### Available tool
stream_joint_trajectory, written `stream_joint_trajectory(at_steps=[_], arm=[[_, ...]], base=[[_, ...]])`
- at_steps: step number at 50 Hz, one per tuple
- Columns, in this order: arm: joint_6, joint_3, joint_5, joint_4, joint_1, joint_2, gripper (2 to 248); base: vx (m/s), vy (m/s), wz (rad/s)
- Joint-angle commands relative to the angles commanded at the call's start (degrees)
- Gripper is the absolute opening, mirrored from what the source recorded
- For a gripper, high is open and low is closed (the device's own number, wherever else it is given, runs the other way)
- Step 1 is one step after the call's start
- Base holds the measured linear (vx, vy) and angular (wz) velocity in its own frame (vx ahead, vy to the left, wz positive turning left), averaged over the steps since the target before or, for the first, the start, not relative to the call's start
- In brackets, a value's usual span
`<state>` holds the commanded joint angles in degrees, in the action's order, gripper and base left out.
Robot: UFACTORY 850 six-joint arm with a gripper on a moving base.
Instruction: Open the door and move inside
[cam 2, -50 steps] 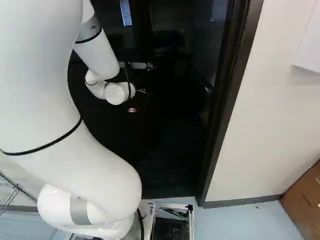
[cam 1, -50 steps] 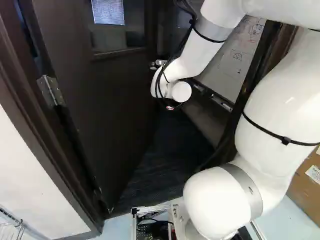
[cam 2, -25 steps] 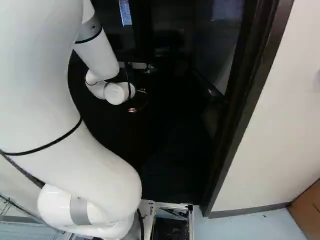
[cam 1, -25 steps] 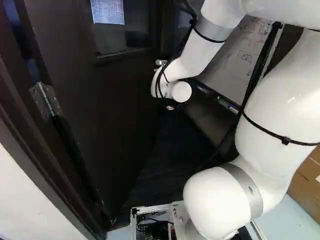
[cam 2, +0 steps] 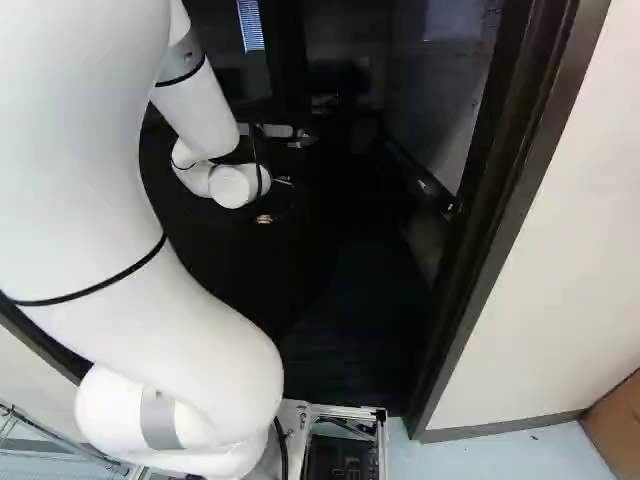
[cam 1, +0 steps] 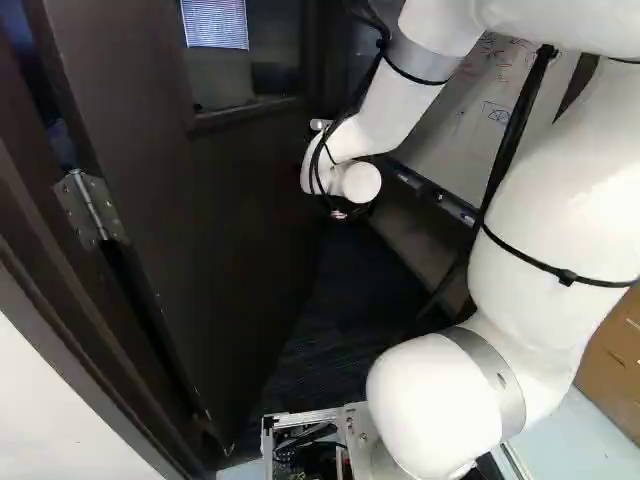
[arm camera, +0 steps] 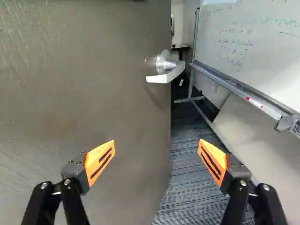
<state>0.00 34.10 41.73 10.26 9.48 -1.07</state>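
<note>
At the left base view's left stands the door frame [cam 1: 90, 350], with a hinge [cam 1: 92, 208] on it. The door [cam 1: 235, 230] hangs from that frame, swung open, its long axis upright and its free edge pointing ahead, away from the frame. Near that edge, the lever handle [arm camera: 166, 77] lies roughly level, its tip pointing back toward the hinge side. Beyond the frame, the gripper [arm camera: 157, 143] has its fingers spread wide, holding nothing. The whiteboard [cam 1: 470, 135] stands beyond the frame, across from the door.
</note>
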Motion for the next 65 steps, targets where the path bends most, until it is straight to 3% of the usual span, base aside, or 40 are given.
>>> stream_joint_trajectory(at_steps=[65], arm=[[0.0, 7.5, -0.5, -2.2, 4.3, -7.1, 247]], base=[[0.000, 0.000, 0.000]])
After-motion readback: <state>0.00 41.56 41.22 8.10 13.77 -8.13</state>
